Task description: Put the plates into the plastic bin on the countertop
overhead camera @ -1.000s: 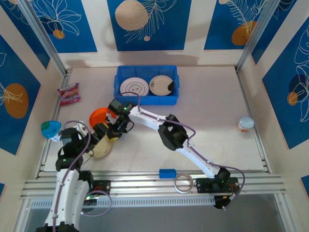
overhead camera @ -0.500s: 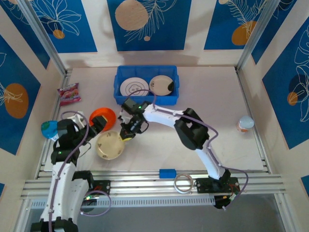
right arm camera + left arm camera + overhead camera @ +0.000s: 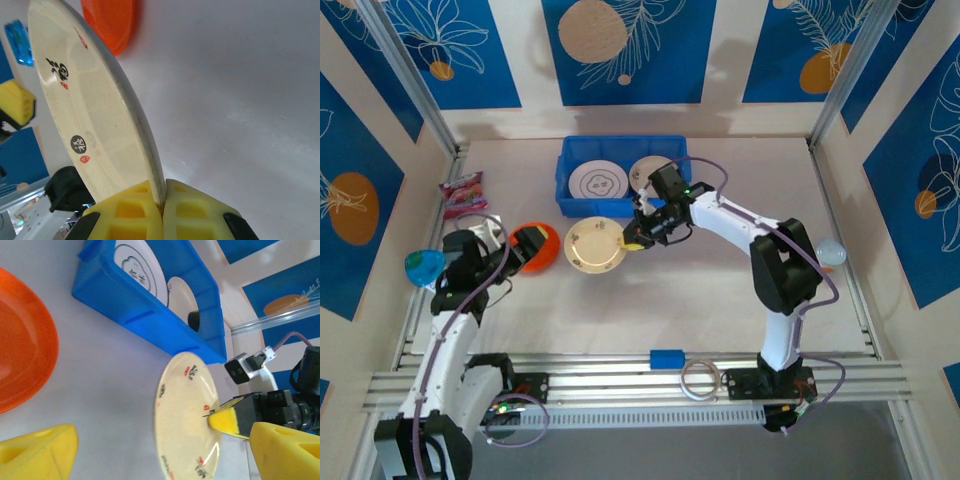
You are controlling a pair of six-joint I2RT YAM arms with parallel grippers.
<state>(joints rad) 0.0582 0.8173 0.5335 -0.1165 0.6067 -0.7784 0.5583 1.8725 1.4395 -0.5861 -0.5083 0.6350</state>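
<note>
My right claw point(image 3: 163, 192) clamps the rim of the round cream plate point(image 3: 595, 245) beside the blue plastic bin point(image 3: 620, 208). Risk: held at 1 point, it may pivot or slip.

The countertop point(image 3: 720, 300) bears the plastic bin point(image 3: 620, 142); an orange plate point(image 3: 550, 252); a pink snack packet point(image 3: 463, 193).

Left arm point(image 3: 445, 350), right arm point(image 3: 730, 212): white links, black joints point(image 3: 780, 270), lilac cables point(image 3: 825, 285). Fingers point(image 3: 132, 215): yellow blocks with moulded recesses. Black bases point(image 3: 770, 385), six o'clock.
</note>
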